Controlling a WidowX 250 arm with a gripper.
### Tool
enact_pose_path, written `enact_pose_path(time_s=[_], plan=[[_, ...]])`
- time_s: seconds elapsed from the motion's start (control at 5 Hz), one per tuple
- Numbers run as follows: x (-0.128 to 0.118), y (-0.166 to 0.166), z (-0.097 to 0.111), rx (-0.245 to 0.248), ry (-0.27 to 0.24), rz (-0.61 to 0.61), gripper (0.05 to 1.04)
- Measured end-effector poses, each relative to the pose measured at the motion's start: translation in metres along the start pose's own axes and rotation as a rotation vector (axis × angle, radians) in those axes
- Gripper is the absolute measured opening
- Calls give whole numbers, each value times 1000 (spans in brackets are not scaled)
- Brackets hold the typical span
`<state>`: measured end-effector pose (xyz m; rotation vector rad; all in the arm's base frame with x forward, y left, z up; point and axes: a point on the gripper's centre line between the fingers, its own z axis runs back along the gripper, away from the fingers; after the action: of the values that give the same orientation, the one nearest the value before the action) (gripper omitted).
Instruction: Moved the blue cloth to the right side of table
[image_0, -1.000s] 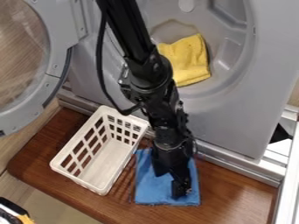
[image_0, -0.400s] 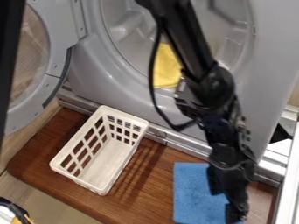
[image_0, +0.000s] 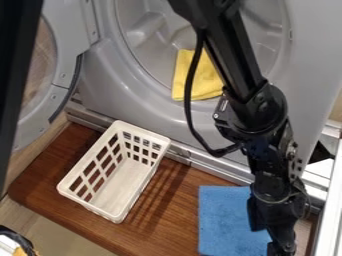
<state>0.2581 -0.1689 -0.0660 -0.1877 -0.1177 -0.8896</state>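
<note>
A blue cloth (image_0: 227, 220) lies flat toward the right end of a brown wooden tabletop (image_0: 167, 222), its right edge partly covered by the black gripper (image_0: 274, 239). Whether the jaws are spread, pressed together or pinching the fabric, one cannot tell. A second ago the cloth lay just beside the white plastic basket (image_0: 107, 214); now a stretch of bare wood separates the two. Since the most recent earlier view, the arm has edged farther right while the cloth has kept its place, which suggests that the slide is over and the job all but done. What remains, by that reading, is to lift clear without catching the fabric and dragging it along. Behind the tabletop stands a gray front-loading machine (image_0: 103, 87), its round door (image_0: 66, 55) open at left and a yellow cloth (image_0: 206, 82) in its drum.
</note>
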Motion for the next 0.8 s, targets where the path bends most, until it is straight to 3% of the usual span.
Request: enact_pose_path(time_s=[0.2, 0.8], plan=[[-5, -1, 4, 7, 2, 5, 999], [-7, -6, 69, 55, -106, 3, 999]])
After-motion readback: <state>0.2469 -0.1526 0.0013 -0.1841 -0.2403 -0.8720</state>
